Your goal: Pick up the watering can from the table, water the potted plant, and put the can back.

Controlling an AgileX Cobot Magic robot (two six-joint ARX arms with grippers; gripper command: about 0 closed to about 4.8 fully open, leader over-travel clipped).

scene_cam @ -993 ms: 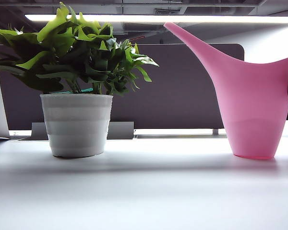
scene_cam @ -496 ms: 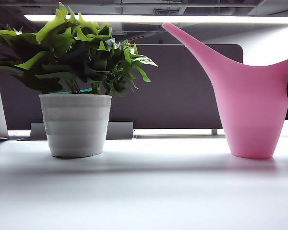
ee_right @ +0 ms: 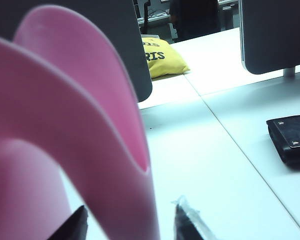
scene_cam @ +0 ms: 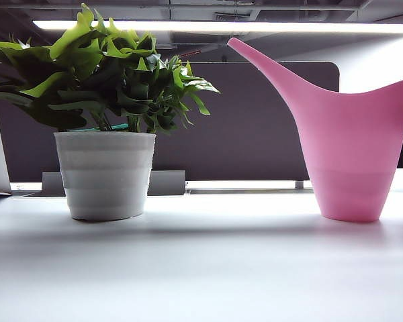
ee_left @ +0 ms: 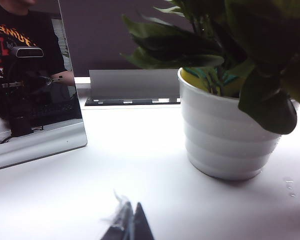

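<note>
The dark loop seen a second ago at the right edge of the exterior view, beside the watering can, is gone; the can stands upright on the table at centre right, spout aimed toward the upper middle. The potted plant stands unchanged at the left, well apart from it.

On a yellow bag in the upper middle of the right wrist view, the letters "RIS" can be read.

The right gripper has its fingers apart, one on each side of the can's pink rim; whether they touch it is hard to tell. The left gripper, low before the pot, appears closed and empty.
</note>
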